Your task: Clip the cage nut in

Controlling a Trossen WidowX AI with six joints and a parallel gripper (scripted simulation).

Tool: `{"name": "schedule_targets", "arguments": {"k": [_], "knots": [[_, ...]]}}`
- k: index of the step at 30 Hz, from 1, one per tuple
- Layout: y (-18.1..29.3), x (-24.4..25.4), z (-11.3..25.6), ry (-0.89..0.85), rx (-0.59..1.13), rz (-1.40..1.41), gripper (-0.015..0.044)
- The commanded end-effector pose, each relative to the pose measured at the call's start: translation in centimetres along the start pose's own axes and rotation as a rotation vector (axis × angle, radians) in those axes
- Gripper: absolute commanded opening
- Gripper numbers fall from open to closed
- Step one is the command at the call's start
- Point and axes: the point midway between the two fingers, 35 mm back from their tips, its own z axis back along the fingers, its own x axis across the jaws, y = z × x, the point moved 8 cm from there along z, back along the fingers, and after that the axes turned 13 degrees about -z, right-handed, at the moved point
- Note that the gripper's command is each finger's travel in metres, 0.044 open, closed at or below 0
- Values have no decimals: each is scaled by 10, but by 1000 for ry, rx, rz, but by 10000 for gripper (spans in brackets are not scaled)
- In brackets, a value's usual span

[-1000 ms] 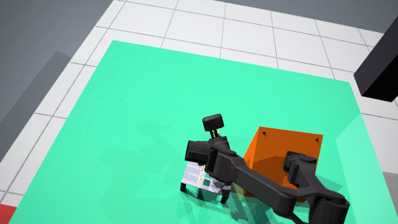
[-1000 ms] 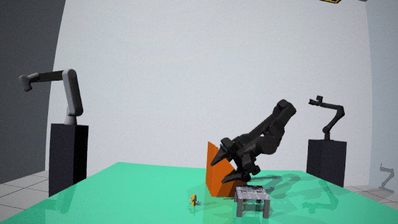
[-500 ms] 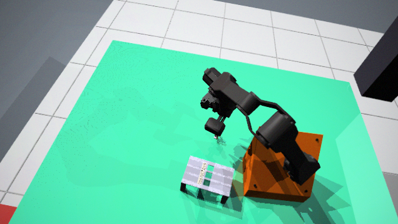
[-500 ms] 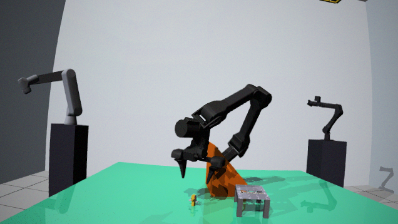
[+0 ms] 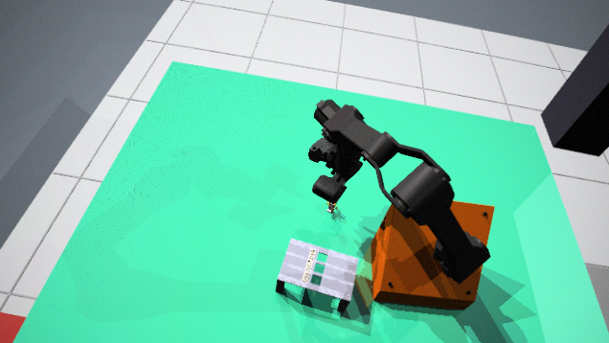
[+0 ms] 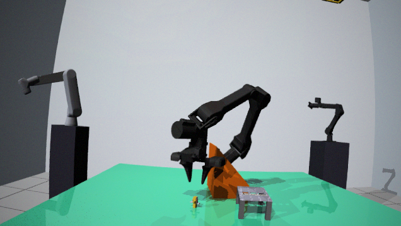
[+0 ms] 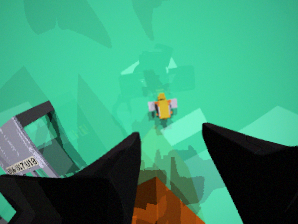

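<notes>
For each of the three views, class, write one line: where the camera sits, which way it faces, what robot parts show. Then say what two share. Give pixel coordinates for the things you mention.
Top: high above, facing steeply down; arm and orange base [image 5: 484, 227] show.
Exterior: beyond the mat's edge, facing the arm side-on.
Wrist: on the arm, facing down past both fingers.
Top and exterior share the whole rail plate [image 5: 289, 263] [image 6: 265, 197].

- In the top view, a hand could go by between the tabletop's [image 5: 168, 230] [image 6: 142, 189] [image 7: 225, 50] left edge and the plate [image 5: 293, 263] [image 6: 258, 190] [image 7: 15, 142].
- The big orange block [image 5: 481, 217] [image 6: 217, 186] [image 7: 157, 200] stands in the way between the plate and the right edge.
- Open air lies between the gripper [image 5: 337, 168] [image 6: 196, 182] [image 7: 170, 133] and the nut [image 5: 331, 207] [image 6: 195, 202] [image 7: 163, 109].
</notes>
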Motion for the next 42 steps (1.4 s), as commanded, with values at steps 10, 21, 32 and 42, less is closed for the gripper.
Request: {"name": "schedule_targets", "arguments": {"k": [10, 21, 32, 42], "knots": [[0, 0, -2, -6, 1, -7, 120], [0, 1, -37, -7, 2, -7, 120], [0, 1, -54, -8, 2, -7, 120], [1, 1, -58, -8, 2, -6, 120]]}}
